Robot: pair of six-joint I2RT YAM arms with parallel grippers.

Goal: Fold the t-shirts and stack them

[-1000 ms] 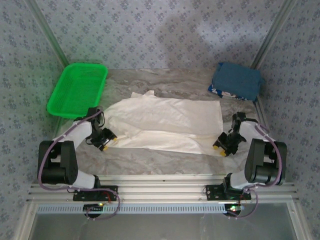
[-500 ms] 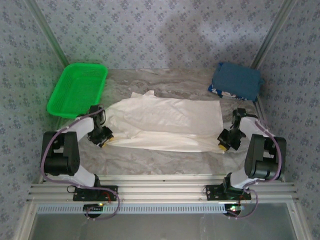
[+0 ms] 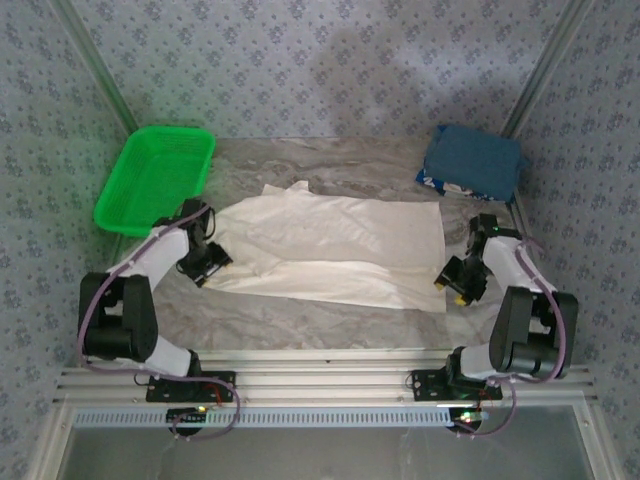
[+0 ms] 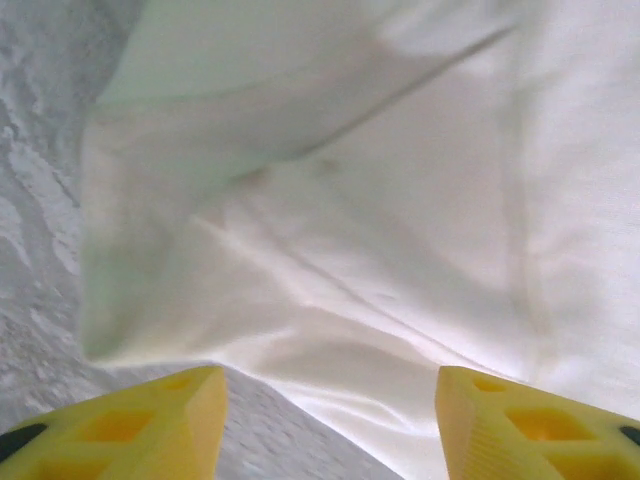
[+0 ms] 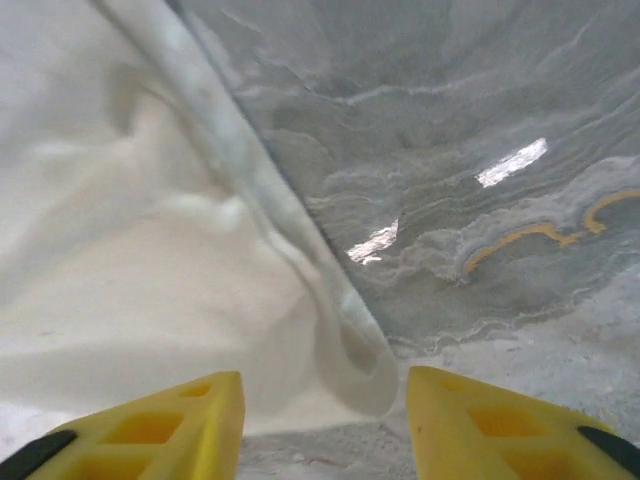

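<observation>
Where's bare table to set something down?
Near strip of table between the white t-shirt and the near edge; far strip between green basket and blue t-shirt. Crowded: centre, left gripper and right gripper at the shirt's near corners.

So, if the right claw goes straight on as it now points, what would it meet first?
Probably a corner of the cream-white t-shirt, just ahead between the open fingers of the right claw; depth is unclear.

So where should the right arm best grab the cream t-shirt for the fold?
Likely its near right corner, pinched from above on the right edge. The cream t-shirt lies flat on the table, and that corner's rolled hem sits just ahead of the right gripper's open fingers.
</observation>
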